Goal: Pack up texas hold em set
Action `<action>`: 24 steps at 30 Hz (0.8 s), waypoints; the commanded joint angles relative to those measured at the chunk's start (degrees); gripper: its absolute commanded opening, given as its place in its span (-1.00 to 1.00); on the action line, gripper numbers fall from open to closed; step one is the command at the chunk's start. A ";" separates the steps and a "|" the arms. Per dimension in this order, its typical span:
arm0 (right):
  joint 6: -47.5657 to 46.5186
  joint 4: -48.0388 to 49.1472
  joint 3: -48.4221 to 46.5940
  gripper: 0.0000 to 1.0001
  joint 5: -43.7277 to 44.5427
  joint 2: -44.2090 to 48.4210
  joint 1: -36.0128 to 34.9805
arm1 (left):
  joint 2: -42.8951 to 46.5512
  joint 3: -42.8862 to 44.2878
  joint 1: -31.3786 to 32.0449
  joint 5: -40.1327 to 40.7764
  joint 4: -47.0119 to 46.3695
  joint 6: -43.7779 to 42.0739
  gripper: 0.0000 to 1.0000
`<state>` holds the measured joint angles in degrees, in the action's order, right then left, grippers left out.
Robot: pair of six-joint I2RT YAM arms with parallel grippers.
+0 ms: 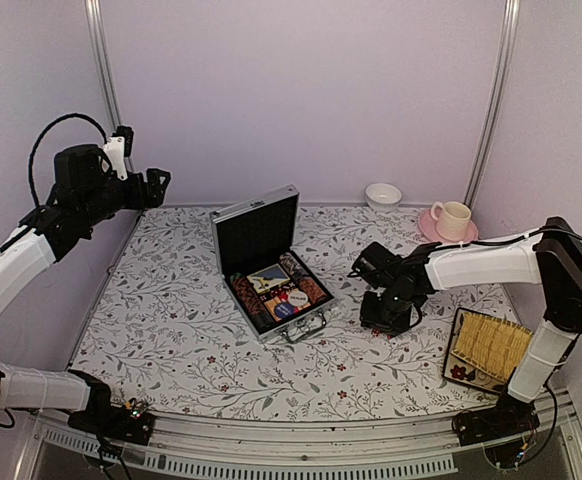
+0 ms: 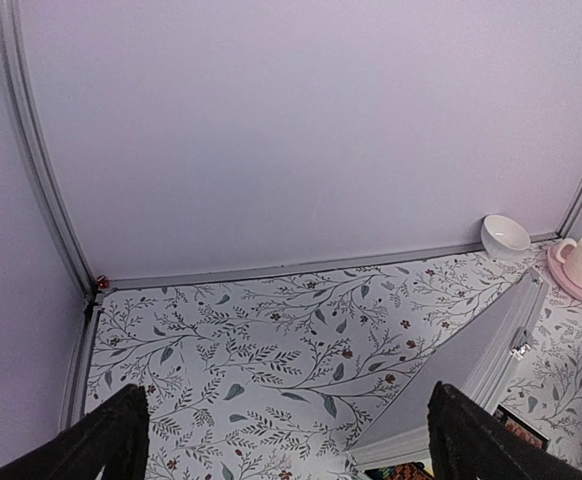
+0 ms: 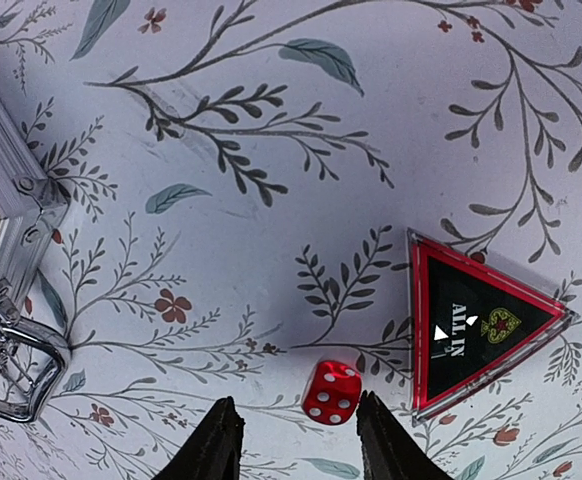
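Left gripper [image 1: 158, 187]: raised over the table [image 1: 171, 330] at its far left corner, fingers spread wide, empty.
Briefcase [image 1: 269, 262]: mid-table, lid up, chip stacks [image 1: 247, 293] inside.
Right gripper [image 3: 296, 445]: low, right of the briefcase, fingers apart.
Red die [image 3: 332, 391]: on the table, at the fingertip gap.
Triangular marker [image 3: 481, 325]: flat, just beside the die.

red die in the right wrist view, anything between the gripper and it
Nothing visible does. The red die lies on the bare tablecloth just ahead of the open right gripper. The triangular marker sits close beside the die, apart from it, not in the path.
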<state>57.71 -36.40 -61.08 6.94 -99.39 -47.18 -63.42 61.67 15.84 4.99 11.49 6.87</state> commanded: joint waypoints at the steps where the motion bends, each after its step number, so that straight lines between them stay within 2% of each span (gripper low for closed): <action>1: 0.85 1.25 0.73 -0.17 -0.02 -0.55 0.30 | -0.30 0.18 -0.45 0.29 -0.02 -0.46 0.94; 10: 0.35 1.49 0.06 -0.26 0.61 -1.61 0.27 | -0.32 0.23 -0.42 0.03 0.01 -0.35 0.94; 24: -0.73 1.70 0.19 -0.56 0.62 -2.46 0.29 | 0.04 0.21 -0.40 -0.15 -0.09 -0.28 0.94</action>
<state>57.58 -35.27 -60.88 6.96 -101.49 -47.18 -63.42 61.67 15.84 4.97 11.49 6.87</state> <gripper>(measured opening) 0.241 0.970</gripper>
